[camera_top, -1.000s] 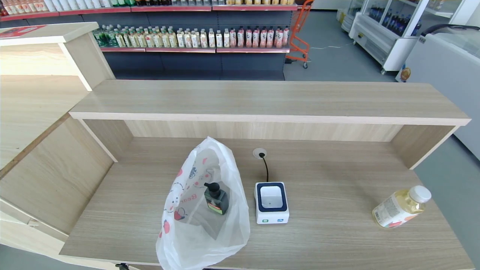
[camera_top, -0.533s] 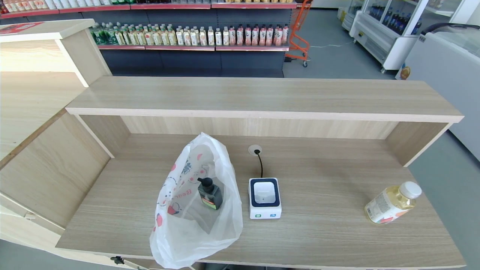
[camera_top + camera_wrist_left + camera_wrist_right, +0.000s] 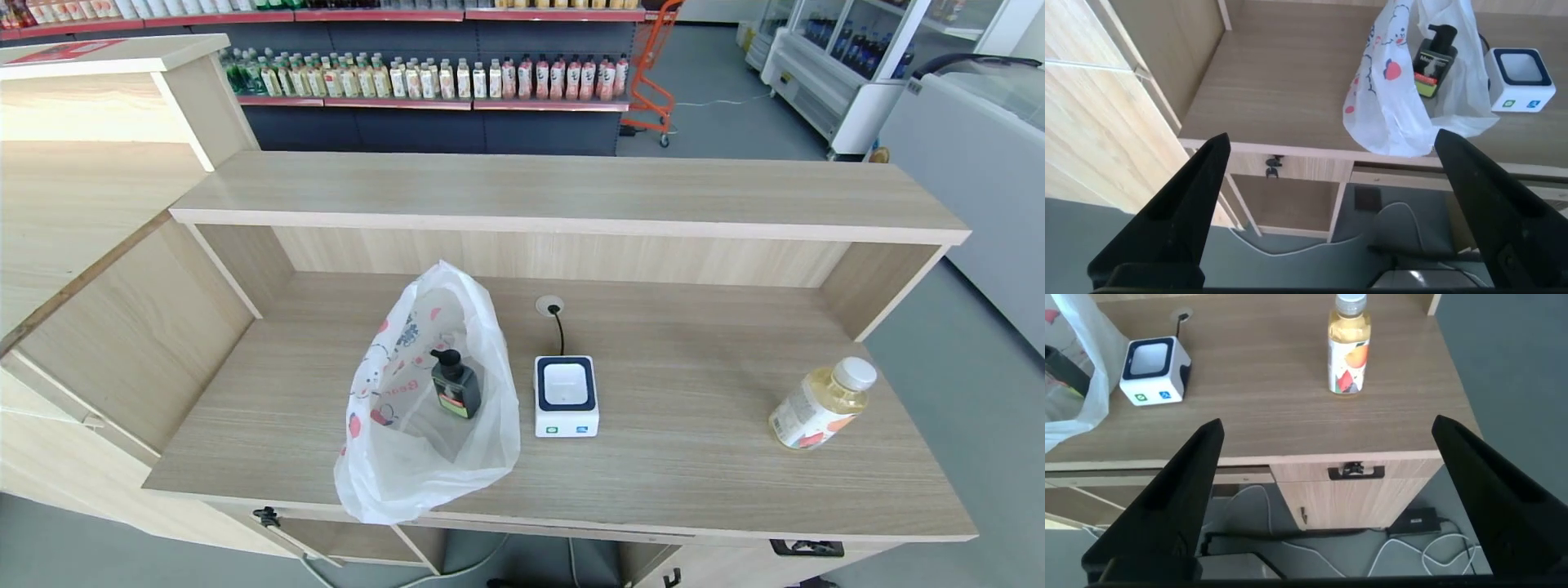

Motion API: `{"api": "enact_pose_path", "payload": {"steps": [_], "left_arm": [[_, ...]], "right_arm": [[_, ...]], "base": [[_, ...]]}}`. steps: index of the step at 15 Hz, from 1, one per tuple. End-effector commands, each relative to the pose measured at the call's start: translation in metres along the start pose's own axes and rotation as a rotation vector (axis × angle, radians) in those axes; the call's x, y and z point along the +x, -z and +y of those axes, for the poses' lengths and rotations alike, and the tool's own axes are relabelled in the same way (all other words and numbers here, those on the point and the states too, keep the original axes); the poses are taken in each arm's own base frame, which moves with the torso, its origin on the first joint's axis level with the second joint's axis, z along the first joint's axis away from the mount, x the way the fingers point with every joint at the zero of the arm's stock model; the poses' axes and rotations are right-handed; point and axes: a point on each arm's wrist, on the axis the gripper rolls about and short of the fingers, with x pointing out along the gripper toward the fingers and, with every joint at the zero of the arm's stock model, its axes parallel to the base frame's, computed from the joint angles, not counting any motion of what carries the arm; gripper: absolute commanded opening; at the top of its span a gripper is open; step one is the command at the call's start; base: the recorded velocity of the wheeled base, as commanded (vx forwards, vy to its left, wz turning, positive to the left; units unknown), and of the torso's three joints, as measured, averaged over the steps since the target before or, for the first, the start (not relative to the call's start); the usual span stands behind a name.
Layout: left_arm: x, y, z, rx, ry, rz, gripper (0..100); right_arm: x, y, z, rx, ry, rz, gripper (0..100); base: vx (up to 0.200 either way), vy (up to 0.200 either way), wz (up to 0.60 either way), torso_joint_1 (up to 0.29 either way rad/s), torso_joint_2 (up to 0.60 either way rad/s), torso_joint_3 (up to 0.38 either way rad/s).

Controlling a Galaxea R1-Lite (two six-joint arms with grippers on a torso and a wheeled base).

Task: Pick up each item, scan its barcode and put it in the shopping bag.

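Grip the drink bottle (image 3: 820,404) round its labelled middle. Probably rigid, slick and liquid-heavy. Holding nothing with left pincer (image 3: 1333,139) and right pincer (image 3: 1327,423), both spread wide.

Head looks down over counter (image 3: 694,457); both wrists (lower, facing it) share scanner (image 3: 566,396)

Right gripper (image 3: 1327,426) with dark fingers (image 3: 1167,506) spread wide apart, wooden counter (image 3: 1257,416) beyond them, yellow bottle (image 3: 1349,351) standing upright, white scanner (image 3: 1154,369) well apart from it, shopping bag (image 3: 1078,376) edge just beside scanner, cables (image 3: 1404,547) under counter
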Motion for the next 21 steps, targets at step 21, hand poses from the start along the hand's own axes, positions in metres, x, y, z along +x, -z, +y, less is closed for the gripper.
{"api": "enact_pose_path", "payload": {"steps": [21], "left_arm": [[0.000, 0.000, 0.000, -0.001, 0.000, -0.001, 100]], "right_arm": [[0.146, -0.066, 0.012, 0.038, -0.011, 0.749, 100]], "base": [[0.000, -0.095, 0.00, 0.000, 0.00, 0.002]]}}
